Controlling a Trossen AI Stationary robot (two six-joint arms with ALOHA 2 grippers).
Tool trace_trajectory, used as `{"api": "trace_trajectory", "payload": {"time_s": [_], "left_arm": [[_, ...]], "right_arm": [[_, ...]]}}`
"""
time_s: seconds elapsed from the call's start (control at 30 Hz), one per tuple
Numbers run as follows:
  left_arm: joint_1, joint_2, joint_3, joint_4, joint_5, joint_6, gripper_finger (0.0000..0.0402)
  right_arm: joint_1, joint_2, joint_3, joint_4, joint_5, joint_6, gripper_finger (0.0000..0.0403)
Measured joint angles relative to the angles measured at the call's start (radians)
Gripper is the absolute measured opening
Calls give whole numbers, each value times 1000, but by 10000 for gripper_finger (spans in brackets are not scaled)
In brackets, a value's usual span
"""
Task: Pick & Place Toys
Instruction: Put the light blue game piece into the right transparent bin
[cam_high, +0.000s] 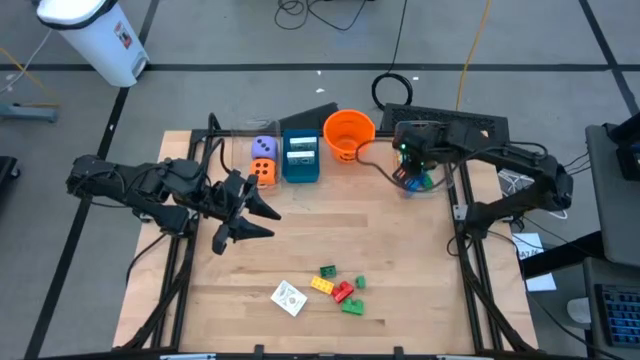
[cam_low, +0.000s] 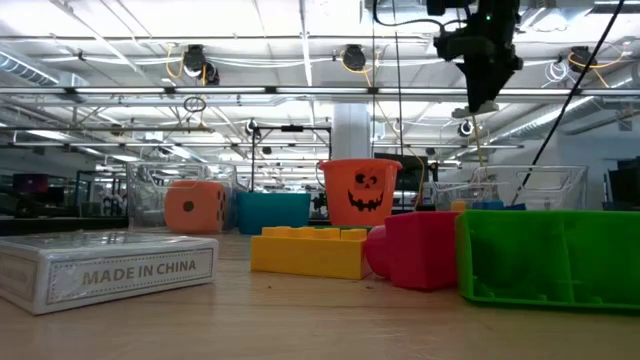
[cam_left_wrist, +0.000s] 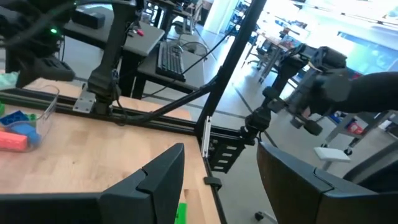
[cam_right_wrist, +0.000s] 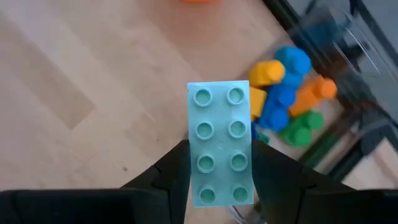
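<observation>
A wooden table (cam_high: 400, 260) sits in the middle of the overhead view. At two o'clock, above a clear bin (cam_right_wrist: 348, 93), the right gripper (cam_right_wrist: 219, 177) clamps a pale green brick (cam_right_wrist: 221, 143) by its long sides; it is likely light, rigid and smooth. At nine o'clock the left gripper (cam_high: 258, 220) waits, fingers apart and empty. Loose bricks (cam_high: 340, 288) lie at six o'clock.

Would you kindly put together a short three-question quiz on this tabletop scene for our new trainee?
1. True or false: the right gripper holds a pale green brick.
2. Which stands nearest the orange bucket? A) teal box B) white card box C) yellow brick
3. Fill in: beside the purple die sits an ______ die.

Key: 1 true; 2 A; 3 orange.
</observation>
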Motion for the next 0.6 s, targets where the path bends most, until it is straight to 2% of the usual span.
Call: {"api": "trace_trajectory", "payload": {"time_s": [0.3,0.6], "left_arm": [[0,0,0,0,0,4,212],[0,0,0,0,-2,6,212]], "right_arm": [[-141,-1,-27,21,0,98,141],[-183,0,-224,180,-7,197,141]]}}
